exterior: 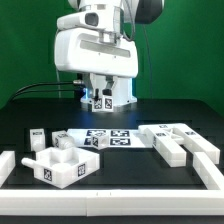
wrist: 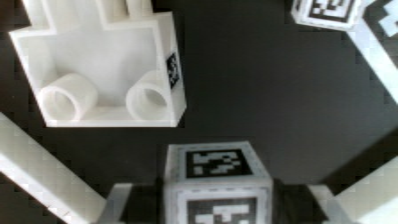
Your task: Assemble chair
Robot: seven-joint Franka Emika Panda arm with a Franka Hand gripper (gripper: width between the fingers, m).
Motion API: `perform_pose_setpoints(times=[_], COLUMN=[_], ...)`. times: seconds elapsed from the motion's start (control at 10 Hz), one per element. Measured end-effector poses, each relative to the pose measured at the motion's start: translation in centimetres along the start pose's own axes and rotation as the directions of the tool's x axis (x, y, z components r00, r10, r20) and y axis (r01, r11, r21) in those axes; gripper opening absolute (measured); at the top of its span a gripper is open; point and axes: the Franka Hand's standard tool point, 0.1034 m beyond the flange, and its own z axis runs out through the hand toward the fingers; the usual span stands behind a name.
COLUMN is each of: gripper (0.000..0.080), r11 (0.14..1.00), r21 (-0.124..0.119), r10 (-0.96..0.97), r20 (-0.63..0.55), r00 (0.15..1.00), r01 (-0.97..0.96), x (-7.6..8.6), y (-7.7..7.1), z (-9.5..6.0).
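My gripper hangs above the table behind the marker board, shut on a small white chair block with black-and-white tags. In the wrist view that block sits between my grey fingers, tags facing the camera. Below it on the black table lies a wide white chair piece with two round sockets. In the exterior view a large white chair piece lies at the front left and a U-shaped one at the right.
Two small white tagged blocks lie left of the marker board. Low white border rails run along the left, right and front edges. A tagged part shows at the wrist view's corner.
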Motion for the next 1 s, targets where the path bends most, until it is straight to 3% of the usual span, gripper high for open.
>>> perform_pose_setpoints(times=[0.3,0.4,0.5,0.7,0.8,1.0], gripper=[0.0278,0.0279,0.0279,0.0279,0.0279,0.0279], r11=[0.998,0.993,0.979,0.939,0.92,0.922], r21=[0.032,0.075,0.1,0.106,0.122,0.12], r10=[0.046,0.086,0.168,0.307,0.345,0.341], r20=[0.026,0.071,0.114,0.17,0.202,0.197], r00=[0.999,0.994,0.979,0.936,0.917,0.919], r01=[-0.047,-0.091,-0.18,-0.327,-0.373,-0.367], x=[0.3,0.6,1.3,1.6,1.1,1.2], y=[-0.9,-1.1,-1.2,-2.4,-2.5,-2.4], z=[1.5,2.2,2.7,4.2,4.6,4.6])
